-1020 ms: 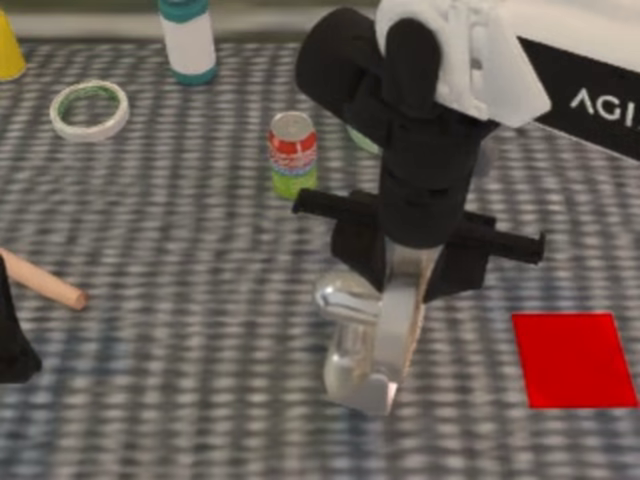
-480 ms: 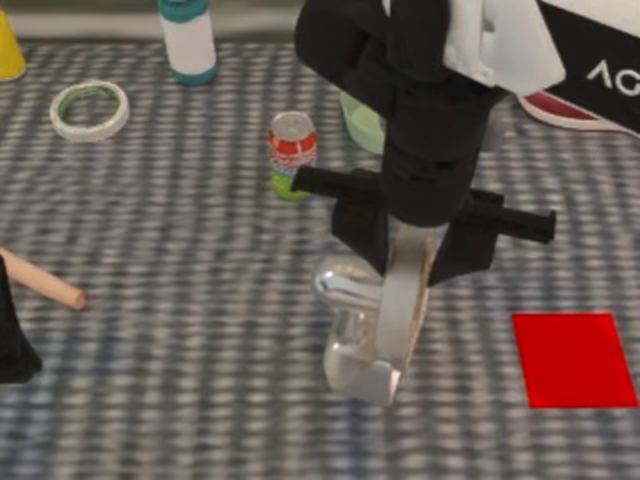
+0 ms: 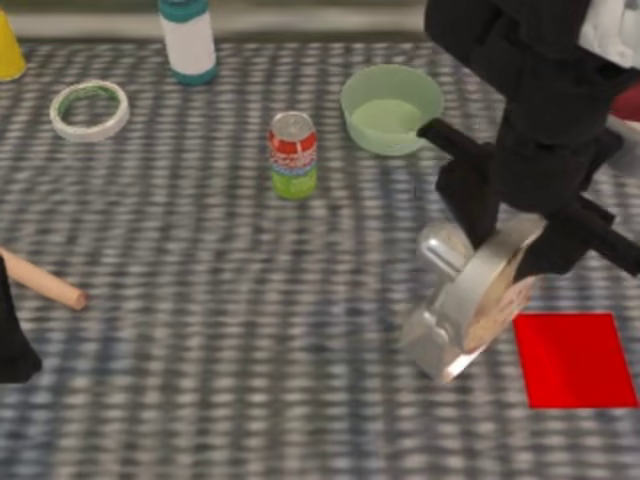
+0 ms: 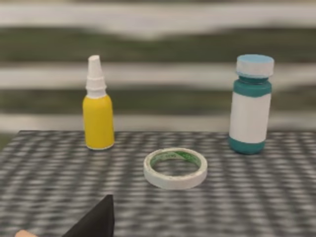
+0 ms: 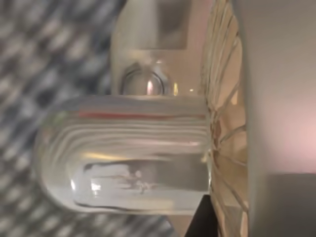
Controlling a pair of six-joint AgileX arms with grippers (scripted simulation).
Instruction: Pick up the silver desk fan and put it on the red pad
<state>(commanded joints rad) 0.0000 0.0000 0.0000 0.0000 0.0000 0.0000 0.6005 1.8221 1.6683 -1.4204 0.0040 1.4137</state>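
The silver desk fan hangs tilted above the table, its grille edge toward the red pad and its lower corner just left of the pad's near edge. My right gripper is shut on the fan's ring from above. The right wrist view is filled by the chrome motor housing and the ringed grille, with a dark fingertip against the grille. The red pad lies flat and bare at the right front. My left gripper stays parked at the left edge, open and holding nothing.
A soda can and a green bowl stand behind the fan. A tape ring, a teal-capped bottle and a yellow bottle sit at the back left. A wooden rod lies at the left.
My right gripper has carried the fan to the right, toward the red pad, and turned it at an angle. The green bowl is now uncovered. The left arm has not moved.
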